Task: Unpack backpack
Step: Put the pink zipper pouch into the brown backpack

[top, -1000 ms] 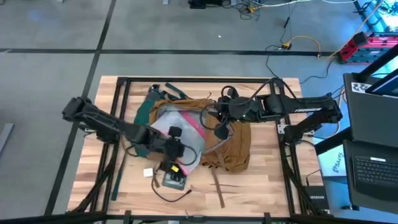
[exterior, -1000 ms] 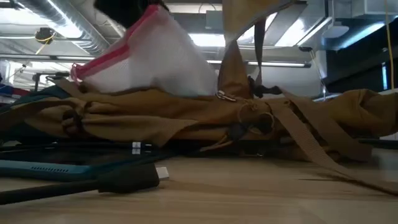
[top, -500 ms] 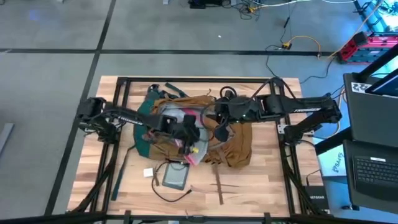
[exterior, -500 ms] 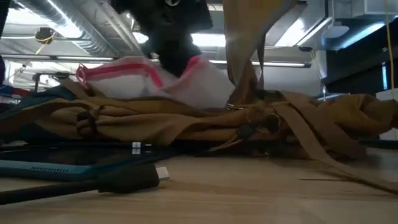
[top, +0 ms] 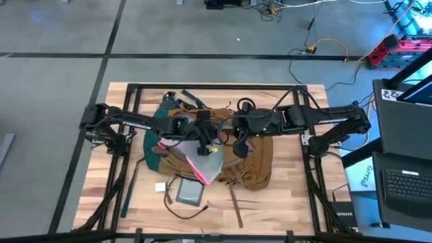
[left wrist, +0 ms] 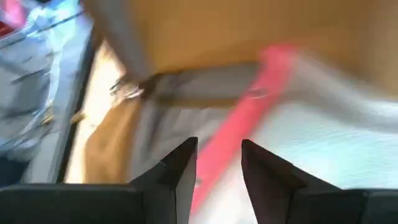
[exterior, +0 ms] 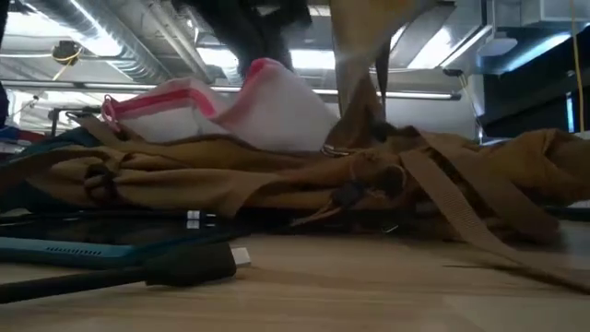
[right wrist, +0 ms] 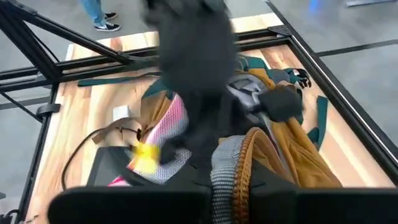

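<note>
**Pouch swings back over the backpack**

The left claw [top: 208, 145], fingers slightly spread around the pouch's [top: 204, 162] pink edge, has moved rightward since earlier. Just beside it, the right claw [top: 237, 129] pinches the backpack [top: 253, 162], lifted off the tabletop [top: 290, 196].

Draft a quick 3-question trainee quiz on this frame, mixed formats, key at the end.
1. True or false: the tablet is inside the backpack.
2. What is the right gripper holding? A) the backpack's rim B) the clear pouch C) a cable
3. What colour is the pouch's edge?

Key
1. False: it lies on the table, beside the backpack.
2. A: the right wrist view shows the rim clamped between its fingers, and the low view shows the fabric lifted.
3. Pink.
</note>
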### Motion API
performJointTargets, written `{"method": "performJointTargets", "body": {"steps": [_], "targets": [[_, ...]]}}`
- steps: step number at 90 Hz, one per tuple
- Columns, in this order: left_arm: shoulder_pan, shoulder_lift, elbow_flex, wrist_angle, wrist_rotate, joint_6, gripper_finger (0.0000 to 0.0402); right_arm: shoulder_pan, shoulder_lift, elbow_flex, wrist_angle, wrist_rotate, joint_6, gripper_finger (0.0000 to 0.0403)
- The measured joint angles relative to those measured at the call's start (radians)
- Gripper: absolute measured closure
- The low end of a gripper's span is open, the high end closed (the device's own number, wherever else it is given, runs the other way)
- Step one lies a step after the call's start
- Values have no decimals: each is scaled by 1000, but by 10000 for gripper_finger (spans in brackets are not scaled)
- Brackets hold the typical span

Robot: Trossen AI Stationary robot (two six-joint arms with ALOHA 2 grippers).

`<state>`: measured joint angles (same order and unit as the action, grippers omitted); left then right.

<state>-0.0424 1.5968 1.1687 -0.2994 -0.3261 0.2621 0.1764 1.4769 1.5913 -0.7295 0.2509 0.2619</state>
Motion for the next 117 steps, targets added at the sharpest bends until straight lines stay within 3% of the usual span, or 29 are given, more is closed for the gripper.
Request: {"method": "performJointTargets", "body": {"steps": [22,37,47,91,107,117], "targets": [[-206,-131,2,-181,130,-63,290,0,0,0,-4,18,-5,403],[-324,-83,0,-347,174,-128,290,1,0,0,-3,18,-5,403],[-354,-33,-26,-336,178,-146,290,0,0,0,5,18,0,403],[-112,38,-82,-17,89,35,290,1,5,0,23,-19,22,403],[-41,38,-82,116,163,71,290,1,20,0,34,-38,21,403],[-9,42,-82,207,274,75,290,1,27,0,40,-45,21,403]]}}
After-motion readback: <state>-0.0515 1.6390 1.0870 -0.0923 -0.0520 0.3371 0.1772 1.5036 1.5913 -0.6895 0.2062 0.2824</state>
